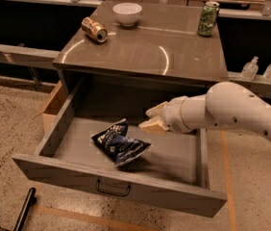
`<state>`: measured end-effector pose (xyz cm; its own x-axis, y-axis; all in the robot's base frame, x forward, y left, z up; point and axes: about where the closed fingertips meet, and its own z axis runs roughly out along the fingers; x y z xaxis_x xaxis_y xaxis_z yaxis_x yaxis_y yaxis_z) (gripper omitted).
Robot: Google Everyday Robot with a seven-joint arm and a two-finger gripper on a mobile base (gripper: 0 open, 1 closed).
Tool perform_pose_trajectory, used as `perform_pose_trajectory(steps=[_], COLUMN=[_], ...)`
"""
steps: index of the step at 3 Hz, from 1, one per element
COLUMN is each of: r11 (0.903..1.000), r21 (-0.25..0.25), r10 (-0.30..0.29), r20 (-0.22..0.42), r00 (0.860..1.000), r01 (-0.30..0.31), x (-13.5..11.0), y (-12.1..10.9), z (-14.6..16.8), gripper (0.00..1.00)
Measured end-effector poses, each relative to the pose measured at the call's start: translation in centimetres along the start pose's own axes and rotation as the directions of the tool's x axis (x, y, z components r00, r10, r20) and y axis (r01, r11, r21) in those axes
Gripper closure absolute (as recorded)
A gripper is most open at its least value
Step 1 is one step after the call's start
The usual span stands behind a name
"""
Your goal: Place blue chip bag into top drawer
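Note:
The blue chip bag (pixel 119 142) lies crumpled on the floor of the open top drawer (pixel 63 167), left of its middle. The drawer is pulled far out; its front panel carries a small dark handle (pixel 112 189). My gripper (pixel 153 118) is up and to the right of the bag, above the drawer's back half, apart from the bag. Its pale fingers (pixel 150 125) stand apart and hold nothing. The white arm (pixel 236 110) comes in from the right.
On the cabinet top (pixel 145 47) stand a white bowl (pixel 127 13), an orange can lying on its side (pixel 94 29) and an upright green can (pixel 208 18). Two clear bottles (pixel 262 69) stand on a shelf at right. A cardboard box (pixel 52 107) sits left of the drawer.

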<state>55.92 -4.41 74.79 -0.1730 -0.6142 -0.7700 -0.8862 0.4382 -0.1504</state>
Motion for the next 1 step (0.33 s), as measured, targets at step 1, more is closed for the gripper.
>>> perform_pose_trajectory(steps=[1], r11=[1.0], r21=[0.0], r10=[-0.003], r20=[0.0], r00=[1.0], r01=[0.003], x=[-0.16], y=[0.07], z=[-0.02], gripper=[0.37])
